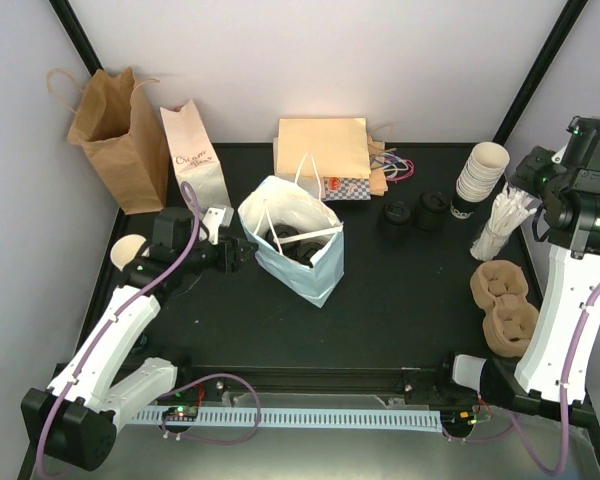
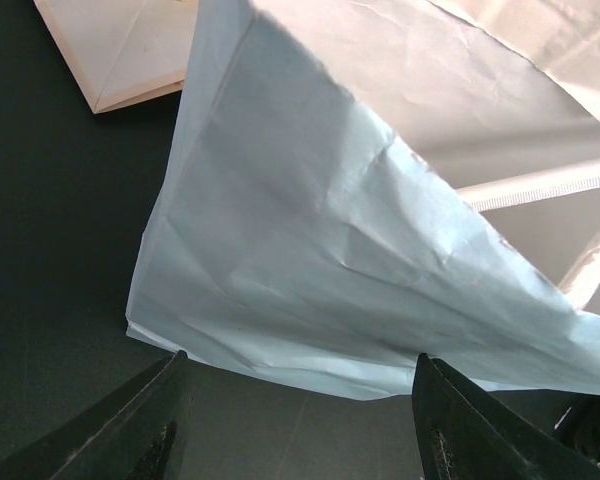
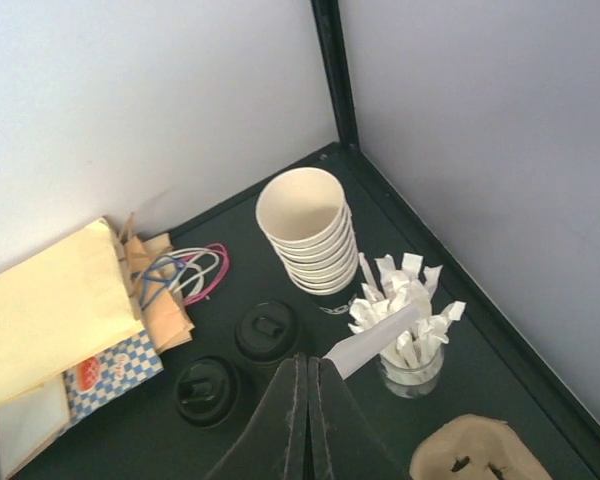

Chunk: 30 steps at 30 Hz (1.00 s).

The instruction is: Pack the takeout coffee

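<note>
**Progress.** Dark round shape, lid-like, sits inside the open mouth of the light-blue bag (image 1: 305, 272), just ahead of my left hand (image 1: 242, 252). I take it for the takeout coffee (image 1: 286, 240), so I judge the cup is in and the main step done. Bag stands upright on the counter (image 1: 400, 300), mouth open, handles loose. Left to do, in my judgement: bring the wrapped stick in my right hand over and put it in the bag. I can't say if closing the bag is req'd.

**Hands.** Left hand (image 2: 300, 360): fingers apart, nothing between them, bag's blue side wall (image 2: 310, 250) close in front; contact not confirmed. Right hand (image 3: 307, 362): fingers together, holding a white wrapped stick, high over the counter. Below and ahead of it are the bare cup stack (image 3: 305, 215), loose black lids (image 3: 267, 330) and a glass of wrapped sticks (image 3: 400, 335).

**Not verifiable.**
- Cup body is hidden by the bag walls, so upright or tilted is unknown.
- More than one dark item may be in the bag; can't separate them.
- Left wrist view shows only part of the bag interior.
- Right hand is only partly made out in the top view.
</note>
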### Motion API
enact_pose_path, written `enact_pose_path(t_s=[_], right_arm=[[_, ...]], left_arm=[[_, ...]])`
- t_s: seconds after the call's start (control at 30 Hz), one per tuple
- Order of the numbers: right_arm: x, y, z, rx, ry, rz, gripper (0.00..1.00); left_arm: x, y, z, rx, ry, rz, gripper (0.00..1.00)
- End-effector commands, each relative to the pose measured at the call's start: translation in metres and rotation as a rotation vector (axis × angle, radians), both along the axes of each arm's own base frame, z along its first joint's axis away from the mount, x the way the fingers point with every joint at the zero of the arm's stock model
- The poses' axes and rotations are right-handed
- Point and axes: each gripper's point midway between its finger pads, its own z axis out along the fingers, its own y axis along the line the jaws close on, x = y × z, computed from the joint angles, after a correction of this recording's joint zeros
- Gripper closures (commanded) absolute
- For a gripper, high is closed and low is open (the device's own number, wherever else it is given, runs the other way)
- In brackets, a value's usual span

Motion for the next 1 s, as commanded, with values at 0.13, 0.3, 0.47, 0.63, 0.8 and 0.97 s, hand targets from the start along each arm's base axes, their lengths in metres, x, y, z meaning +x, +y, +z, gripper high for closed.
enact_pose_path(t_s=[0.13,0.3,0.47,0.63,0.8,0.97], right_arm=[[-0.013,0.024,0.022,0.051,-0.059,0.105,0.99],[-0.016,0.034,0.037,0.074,-0.1,0.149,0.99],[-0.017,0.071,0.059,0.154,-0.186,0.339,0.99],[-0.025,0.146,0.082,0.336,-0.305,0.75,0.99],[-0.042,0.2,0.094,0.363,-0.363,0.99,0.99],[-0.062,0.244,0.106,0.369,-0.386,1.194,0.99]], left_arm=[[-0.001,-0.002,0.005,0.01,-0.041,-0.018,0.37],[-0.002,-0.002,0.006,0.011,-0.047,-0.019,0.37],[-0.002,-0.002,0.006,0.013,-0.047,-0.017,0.37],[-0.001,-0.002,0.005,0.014,-0.044,-0.019,0.37],[-0.001,-0.003,0.004,0.015,-0.043,-0.02,0.37],[-0.001,-0.003,0.003,0.02,-0.043,-0.022,0.37]])
